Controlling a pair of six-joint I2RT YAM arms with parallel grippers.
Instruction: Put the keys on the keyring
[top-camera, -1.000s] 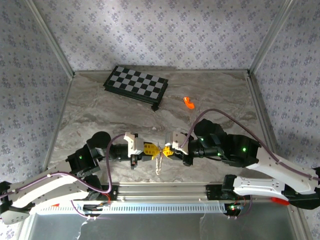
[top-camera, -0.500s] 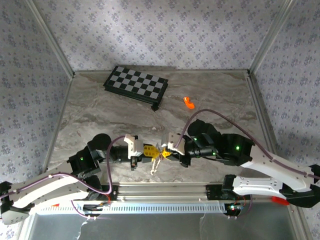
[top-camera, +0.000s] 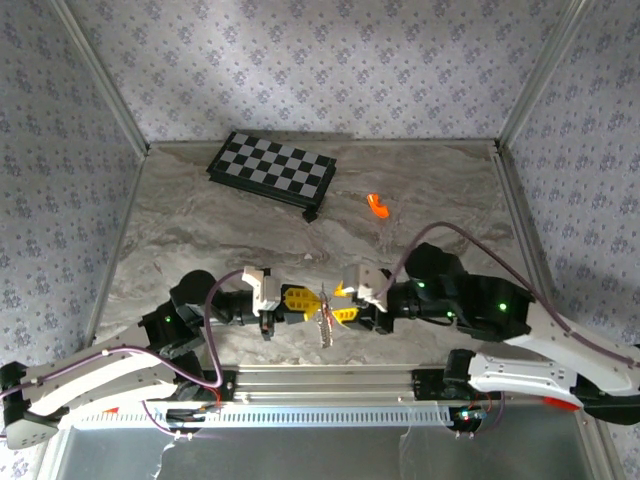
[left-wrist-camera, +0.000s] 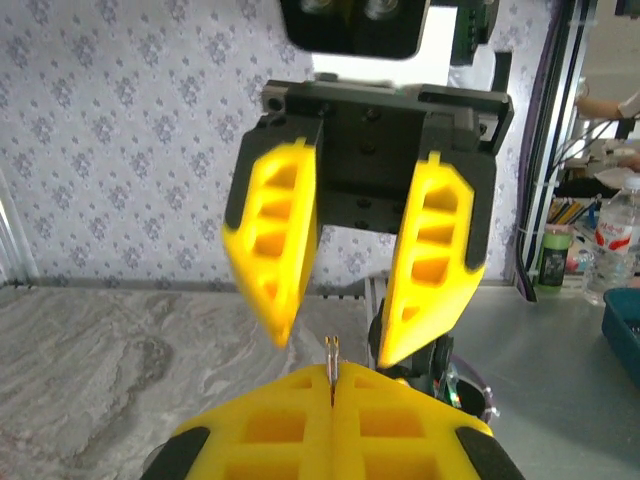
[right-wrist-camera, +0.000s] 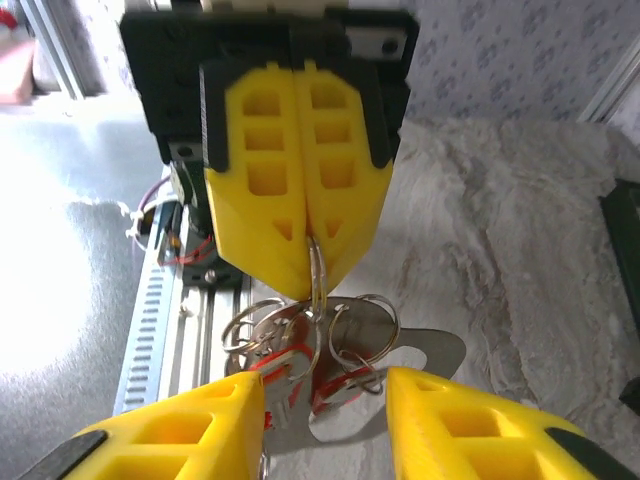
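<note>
At the near edge of the table (top-camera: 440, 190), your left gripper (top-camera: 317, 299) and right gripper (top-camera: 336, 304) face each other tip to tip. The keyring (top-camera: 326, 327) hangs between them from the left one's fingertips, the keys (right-wrist-camera: 280, 362) dangling beneath its rings. Far behind, the chequered board (top-camera: 272, 170) lies left of centre, a small loose piece (top-camera: 377, 205) near its right end, apart.
</note>
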